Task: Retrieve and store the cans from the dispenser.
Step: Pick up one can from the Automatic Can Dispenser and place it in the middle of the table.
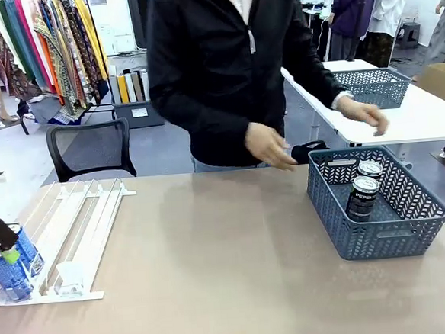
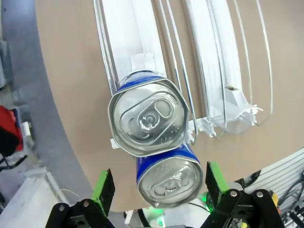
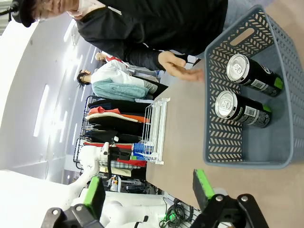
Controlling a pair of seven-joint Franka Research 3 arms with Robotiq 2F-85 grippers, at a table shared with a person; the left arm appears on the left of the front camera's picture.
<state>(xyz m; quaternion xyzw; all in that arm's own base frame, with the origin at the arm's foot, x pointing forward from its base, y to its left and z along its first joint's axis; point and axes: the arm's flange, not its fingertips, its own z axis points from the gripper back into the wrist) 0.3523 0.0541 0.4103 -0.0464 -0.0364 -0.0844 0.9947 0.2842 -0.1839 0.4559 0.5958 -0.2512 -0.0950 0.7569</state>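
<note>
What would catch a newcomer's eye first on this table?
Probably the two slim blue metal drink cans at the near end of the flat white railed rack on the table's left, with the left gripper open, its green-padded fingers either side of one of them. Next, the grey-blue plastic lattice basket on the right, holding two upright black cans, and the person in a black jacket across the table.
</note>
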